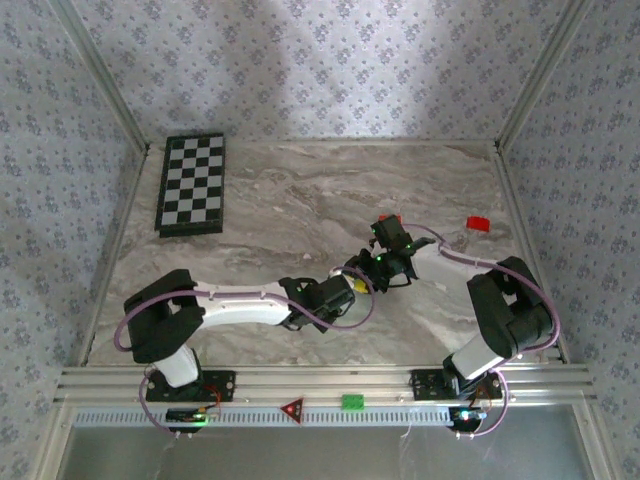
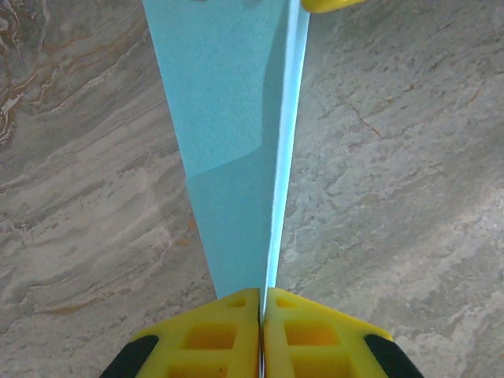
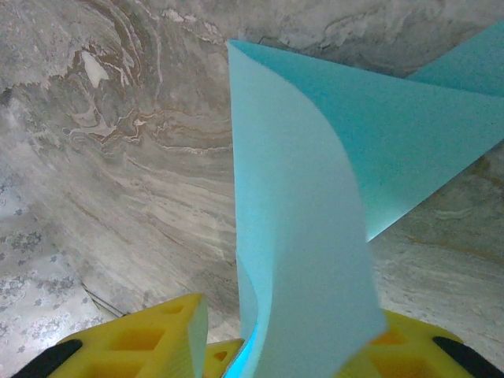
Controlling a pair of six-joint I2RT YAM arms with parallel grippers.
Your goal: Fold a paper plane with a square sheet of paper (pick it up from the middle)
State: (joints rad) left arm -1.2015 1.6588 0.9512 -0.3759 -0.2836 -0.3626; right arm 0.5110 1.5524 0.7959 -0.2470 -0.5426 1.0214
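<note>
At the near edge, a green block (image 1: 352,402) and a red triangle (image 1: 292,408) sit on the metal rail (image 1: 120,382) between the two arm bases. From there both arms reach inward and meet near the middle of the marble table (image 1: 280,200). The left gripper (image 2: 261,303) has its yellow fingers (image 2: 224,335) pressed flat together, pinching the lower edge of the paper plane (image 2: 228,157). From the left wrist the plane shows as a long, narrow strip of light cyan-blue paper, widening away from the fingers. A bright, thin folded edge runs along its right side, and a slanting line crosses it where a paler layer meets a darker one. It is held up off the table. Just beyond, the right gripper (image 3: 291,315) has its jaws spread with the same paper standing between them. A gap shows beside one finger (image 3: 150,342), while the paper hides much of the other. From the right wrist a pale flap curls upward, and behind it a darker cyan triangle runs to a sharp point. Further out on the right lies a small red block (image 1: 478,224), well apart from the grippers. At the far left lies a chessboard (image 1: 192,184), before the patterned wall (image 1: 320,70).
</note>
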